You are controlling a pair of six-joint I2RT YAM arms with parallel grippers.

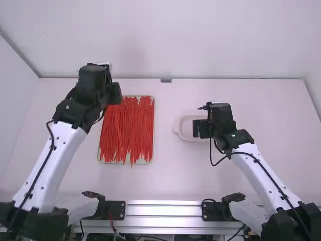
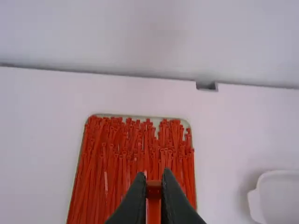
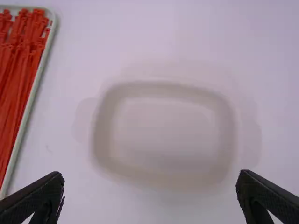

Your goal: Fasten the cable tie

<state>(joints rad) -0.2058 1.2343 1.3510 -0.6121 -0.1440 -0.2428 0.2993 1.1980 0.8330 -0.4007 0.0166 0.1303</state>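
**Fingers (image 2: 135,198) clamp one cable tie (image 2: 153,207); other pair spread over dish (image 3: 163,135)**

Clenched on that single red tie, the left gripper (image 2: 153,179) hangs above the heap of ties (image 1: 126,129), toward the tray's (image 1: 152,131) 11 o'clock corner in the high view. The right gripper (image 3: 149,198) has its fingers released and wide apart above the white dish. The dish sits on the table (image 1: 281,115) at the tray's 3 o'clock, apart from it.
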